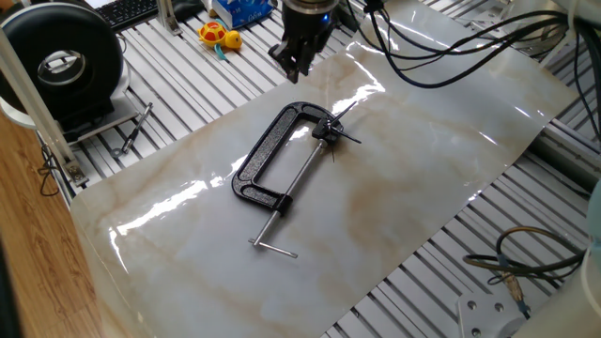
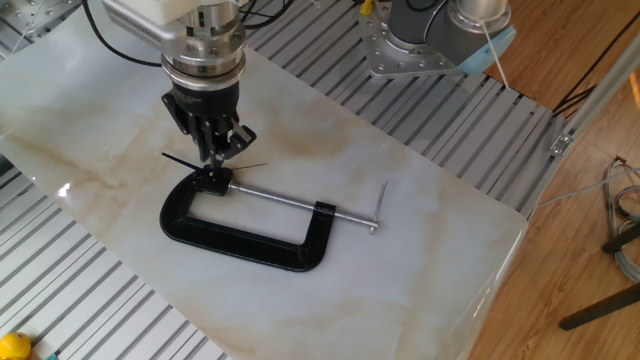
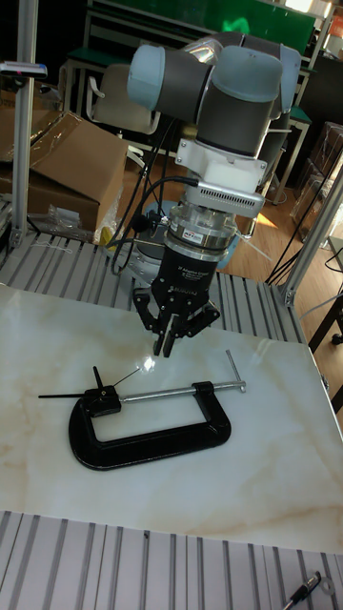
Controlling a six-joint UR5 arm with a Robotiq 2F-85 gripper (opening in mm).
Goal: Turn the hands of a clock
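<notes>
The small black hub-like clock mechanism [image 2: 213, 179] sits gripped in the jaw of the black C-clamp [image 2: 240, 243] lying flat on the marble sheet; its thin dark needle hands [image 2: 181, 160] splay outward from the hub

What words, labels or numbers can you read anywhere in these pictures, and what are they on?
None can be read.
Gripper: a band of small white print on the black body above the fingers in the tall fixed view, too small to read.
Blue box: printed markings, too blurred to read.
Keyboard: key legends too small to read.
C-clamp, clock and hands: no text visible.
</notes>
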